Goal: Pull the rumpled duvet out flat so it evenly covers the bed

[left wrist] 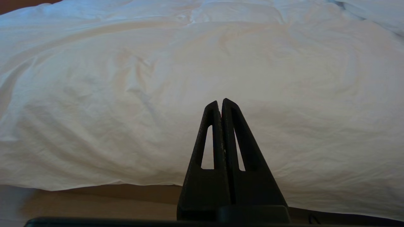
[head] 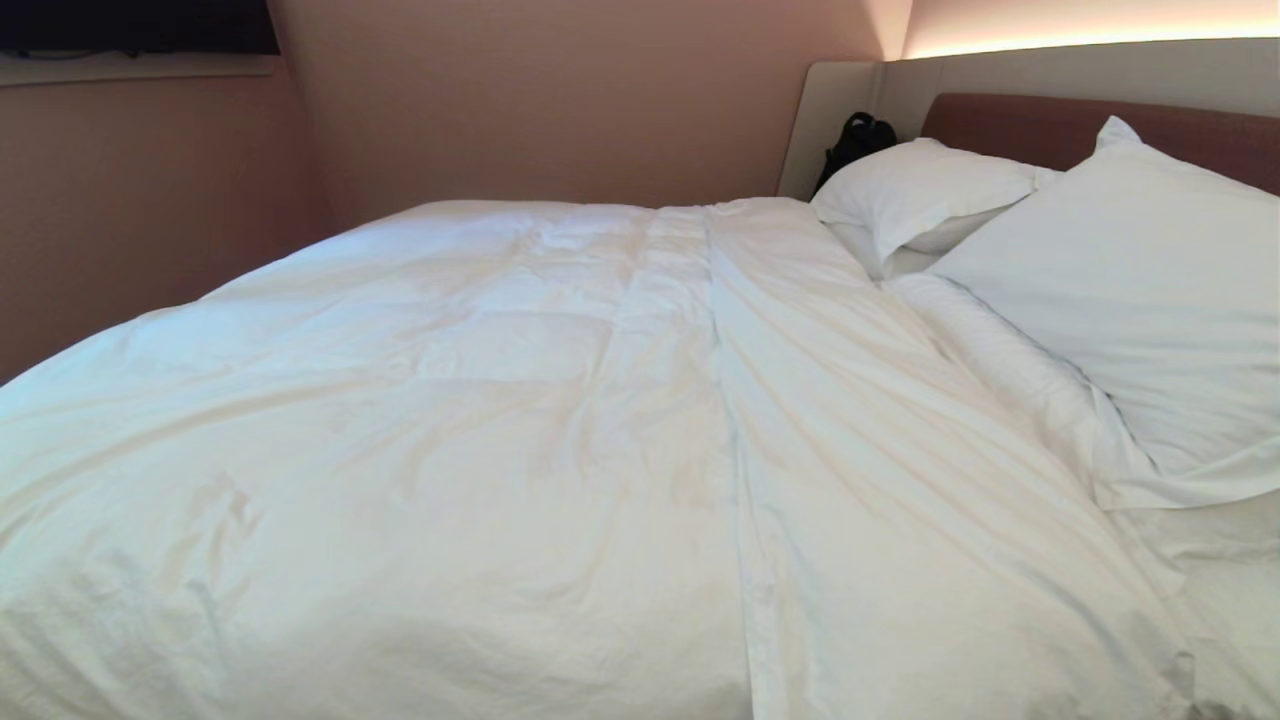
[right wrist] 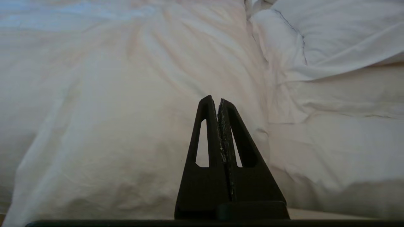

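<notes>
Left wrist view: the left gripper (left wrist: 220, 101), its two black fingers (left wrist: 210, 132) pressed together with nothing between them, points at the near edge of the white duvet (left wrist: 157, 94). The duvet fills nearly the whole view, softly creased, its hem hanging over the side of the bed. Below that hem a strip of tan bed base (left wrist: 126, 197) shows.

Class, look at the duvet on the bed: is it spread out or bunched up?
Spread out: the duvet covers nearly the whole bed, lightly wrinkled, reaching up to the pillows.
</notes>
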Robot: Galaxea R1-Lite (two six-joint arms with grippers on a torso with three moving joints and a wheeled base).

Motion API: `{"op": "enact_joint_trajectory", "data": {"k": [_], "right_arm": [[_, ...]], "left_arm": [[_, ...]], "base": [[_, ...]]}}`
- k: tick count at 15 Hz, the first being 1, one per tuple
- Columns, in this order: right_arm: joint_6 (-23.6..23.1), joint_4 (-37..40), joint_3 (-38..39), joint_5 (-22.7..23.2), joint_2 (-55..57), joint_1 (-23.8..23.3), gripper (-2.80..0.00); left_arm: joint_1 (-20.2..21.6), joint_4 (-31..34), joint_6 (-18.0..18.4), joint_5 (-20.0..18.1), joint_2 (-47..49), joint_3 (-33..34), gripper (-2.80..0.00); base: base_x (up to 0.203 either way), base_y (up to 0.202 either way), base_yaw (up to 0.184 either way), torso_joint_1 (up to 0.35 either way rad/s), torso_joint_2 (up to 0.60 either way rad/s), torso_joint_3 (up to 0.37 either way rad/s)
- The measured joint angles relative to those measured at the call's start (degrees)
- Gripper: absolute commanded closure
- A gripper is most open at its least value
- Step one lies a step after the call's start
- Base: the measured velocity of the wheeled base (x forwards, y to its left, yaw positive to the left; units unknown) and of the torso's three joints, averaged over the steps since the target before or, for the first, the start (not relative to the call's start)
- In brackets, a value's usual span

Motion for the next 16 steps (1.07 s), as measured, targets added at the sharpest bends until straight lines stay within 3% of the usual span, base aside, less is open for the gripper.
{"op": "enact_joint_trajectory", "data": {"k": [6,16], "right_arm": [[0.9,5.9,0.0,-1.3,0.0,0.0,0.0],[1.1,6.0,0.0,-1.4,0.0,0.0,0.0]], "left_arm": [[0.0,0.0,0.0,0.0,0.0,0.0,0.0],[0.0,0.0,0.0,0.0,0.0,0.0,0.0]], "base": [[0.0,0.0,0.0,0.0,0.0,0.0],[0.0,0.0,0.0,0.0,0.0,0.0]]}}
